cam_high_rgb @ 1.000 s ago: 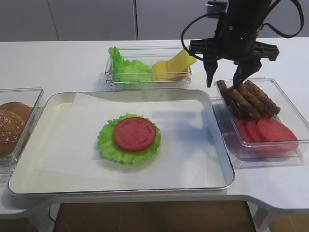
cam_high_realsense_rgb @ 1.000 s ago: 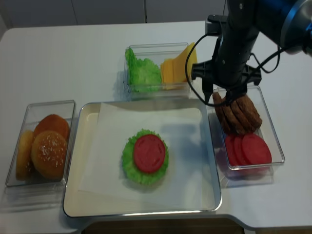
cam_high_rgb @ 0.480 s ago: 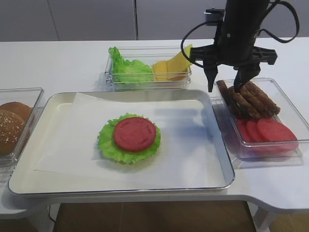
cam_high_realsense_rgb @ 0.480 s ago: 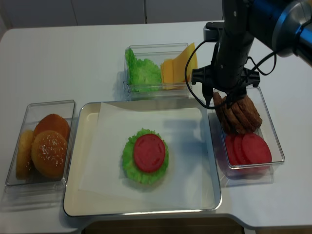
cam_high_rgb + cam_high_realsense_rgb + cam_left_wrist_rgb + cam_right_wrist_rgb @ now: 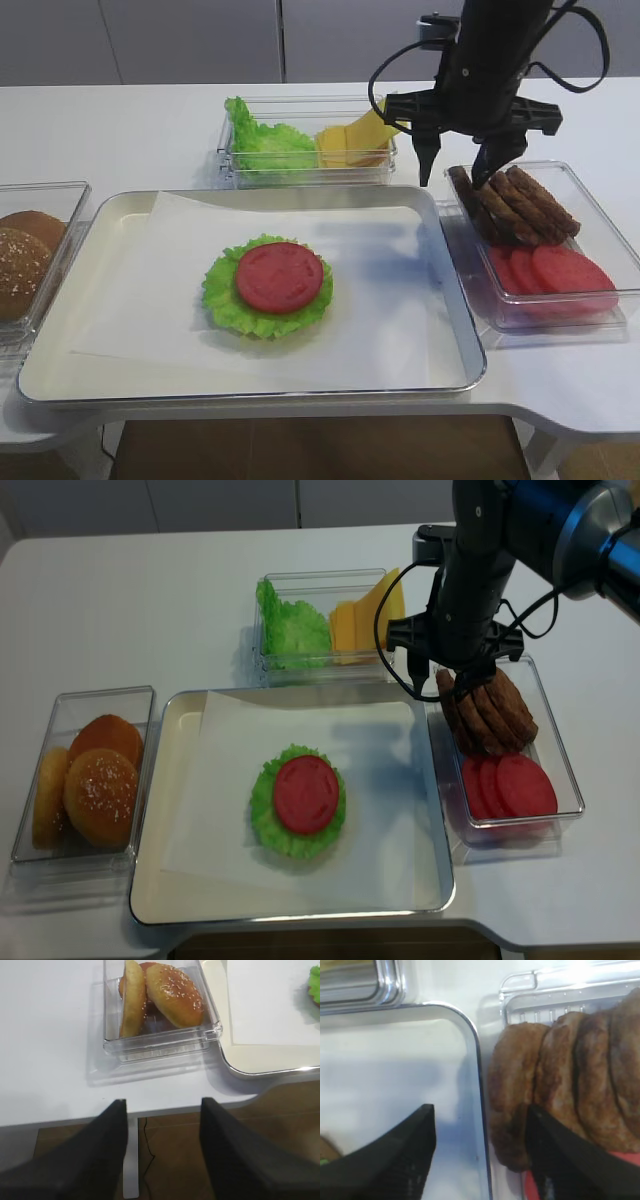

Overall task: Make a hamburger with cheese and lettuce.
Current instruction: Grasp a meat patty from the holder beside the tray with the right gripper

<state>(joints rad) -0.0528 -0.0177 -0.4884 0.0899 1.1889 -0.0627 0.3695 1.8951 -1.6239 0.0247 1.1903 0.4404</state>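
The hamburger [image 5: 278,277] [image 5: 305,794] is a low stack on the paper-lined tray [image 5: 452,300]: a red tomato slice on a frilly lettuce [image 5: 218,295] leaf. Cheese [image 5: 352,142] [image 5: 360,622] slices lean in the back box beside spare green leaves [image 5: 265,145]. My right gripper [image 5: 455,180] [image 5: 438,678] [image 5: 480,1115] hangs open over the back-left end of the brown patties [image 5: 522,205] [image 5: 560,1080]. The leftmost patty lies between its fingers, untouched on the left side. My left gripper [image 5: 164,1105] is open and empty at the table's front edge.
Tomato slices [image 5: 552,270] share the right box [image 5: 600,215] with the patties. Sesame buns [image 5: 167,990] [image 5: 98,785] fill a clear box [image 5: 60,190] at the left. The tray's rounded corner [image 5: 470,1045] lies under the right gripper.
The right gripper dipped slightly, then shifted a little to the left over the patty row. Its jaws stayed equally wide. Nothing else moved.
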